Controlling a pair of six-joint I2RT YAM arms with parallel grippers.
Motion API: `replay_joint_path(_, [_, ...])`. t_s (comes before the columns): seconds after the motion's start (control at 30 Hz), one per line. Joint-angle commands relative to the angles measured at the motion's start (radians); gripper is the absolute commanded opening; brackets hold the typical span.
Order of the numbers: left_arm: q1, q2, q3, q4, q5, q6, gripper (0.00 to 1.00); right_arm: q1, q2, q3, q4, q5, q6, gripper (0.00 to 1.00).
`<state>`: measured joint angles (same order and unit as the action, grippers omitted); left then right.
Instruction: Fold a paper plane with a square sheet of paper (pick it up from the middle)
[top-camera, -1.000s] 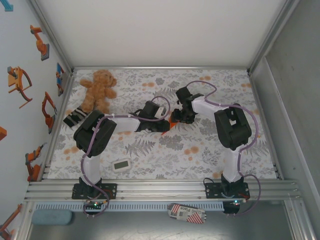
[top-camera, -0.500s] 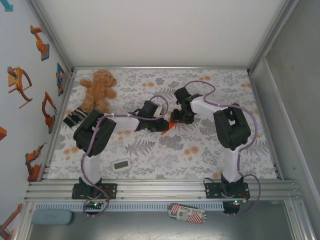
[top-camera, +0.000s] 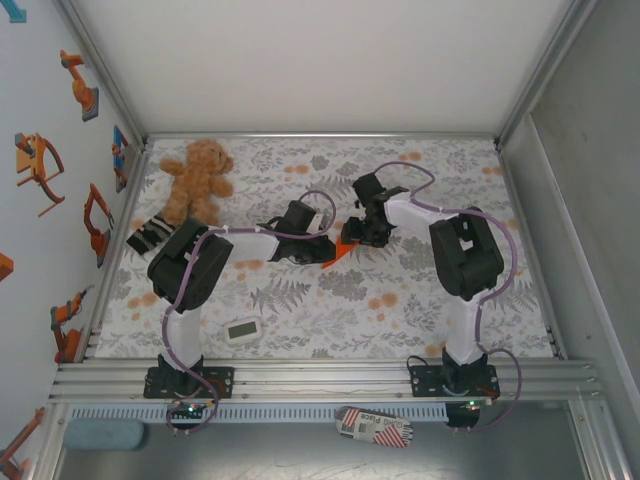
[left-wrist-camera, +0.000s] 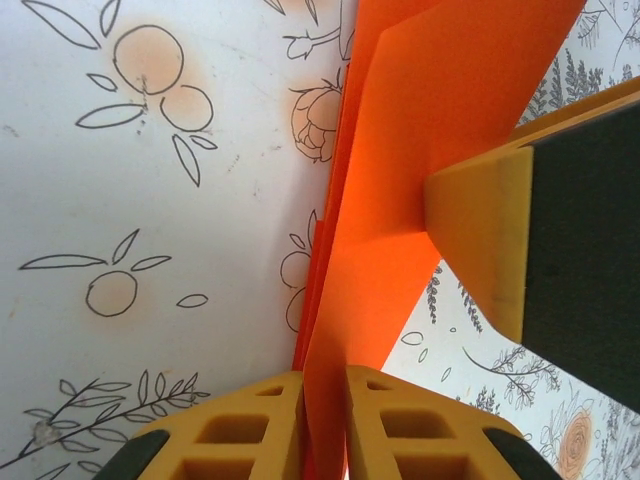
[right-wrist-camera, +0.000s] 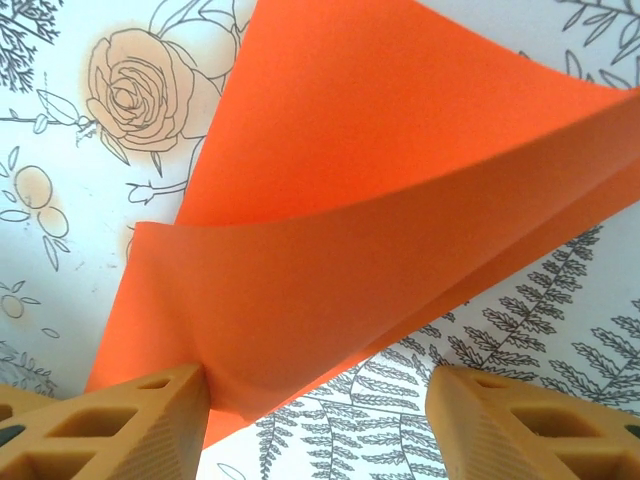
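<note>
Left gripper (left-wrist-camera: 323, 405) has clamped the square sheet of paper (left-wrist-camera: 450, 100); right gripper (right-wrist-camera: 315, 400) stays apart.

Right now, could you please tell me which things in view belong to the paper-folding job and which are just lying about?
Part of the job: orange paper, pinched in the left gripper; right gripper, open at the paper's edge.
Just lying about: teddy bear; white timer; red-and-white packet below the rail.
</note>
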<state>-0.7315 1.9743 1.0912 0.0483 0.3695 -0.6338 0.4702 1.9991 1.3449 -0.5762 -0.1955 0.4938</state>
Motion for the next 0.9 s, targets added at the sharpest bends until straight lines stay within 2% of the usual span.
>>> replay_joint_path(0.0, [-0.005,0.081,-0.021,-0.172,-0.083,0.002,0.18,-0.016,0.069,-0.070,0.051,-0.037,0.010,0.61])
replay_joint_path(0.2, [-0.018,0.093,-0.008,-0.210,-0.113,0.022,0.19,-0.047,-0.099,-0.110,0.173,-0.126,0.055,0.62])
replay_joint_path(0.37, [-0.024,0.096,-0.004,-0.215,-0.122,0.025,0.20,-0.060,-0.255,-0.218,0.296,-0.112,0.082,0.61])
replay_joint_path(0.47, [-0.026,0.097,0.000,-0.215,-0.122,0.027,0.21,-0.060,-0.320,-0.314,0.403,-0.153,0.110,0.59])
replay_joint_path(0.5, [-0.026,0.097,-0.001,-0.215,-0.121,0.028,0.21,-0.060,-0.329,-0.336,0.439,-0.180,0.125,0.56])
replay_joint_path(0.67, [-0.029,0.096,-0.001,-0.216,-0.127,0.026,0.23,-0.052,-0.292,-0.383,0.594,-0.344,0.216,0.28])
replay_joint_path(0.8, [-0.029,0.098,-0.002,-0.219,-0.131,0.023,0.23,-0.035,-0.222,-0.364,0.631,-0.380,0.234,0.17])
replay_joint_path(0.87, [-0.031,0.098,-0.002,-0.219,-0.131,0.021,0.23,-0.026,-0.188,-0.349,0.630,-0.389,0.233,0.14])
